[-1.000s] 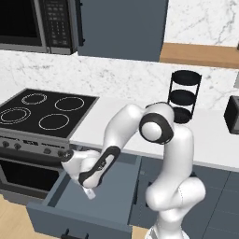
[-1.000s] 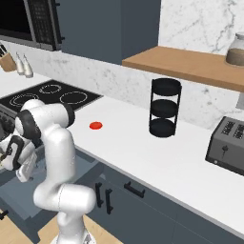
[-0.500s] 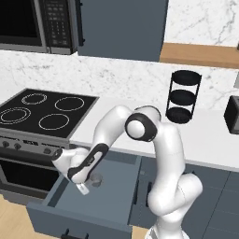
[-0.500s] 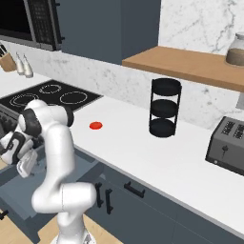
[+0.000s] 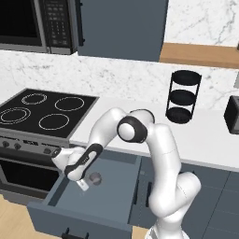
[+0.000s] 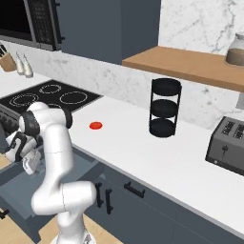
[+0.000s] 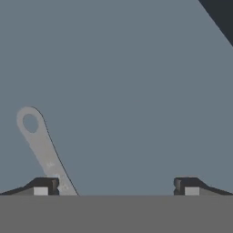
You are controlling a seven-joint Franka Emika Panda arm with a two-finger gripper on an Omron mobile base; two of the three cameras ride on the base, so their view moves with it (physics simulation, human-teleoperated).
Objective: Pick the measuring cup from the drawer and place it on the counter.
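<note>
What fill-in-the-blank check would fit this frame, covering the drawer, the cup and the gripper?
1. The wide slate-blue drawer stands ____.
2. The small grey metal measuring cup lies in the ____.
3. The gripper has its fingers spread ____, holding nothing.
4. The flat red disc rests on the white ____.

Missing words: open; drawer; apart; counter.

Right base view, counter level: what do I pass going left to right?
Black stovetop with ring burners → flat red disc → black three-tier round rack → dark grey toaster, all along the smooth white counter.
</note>
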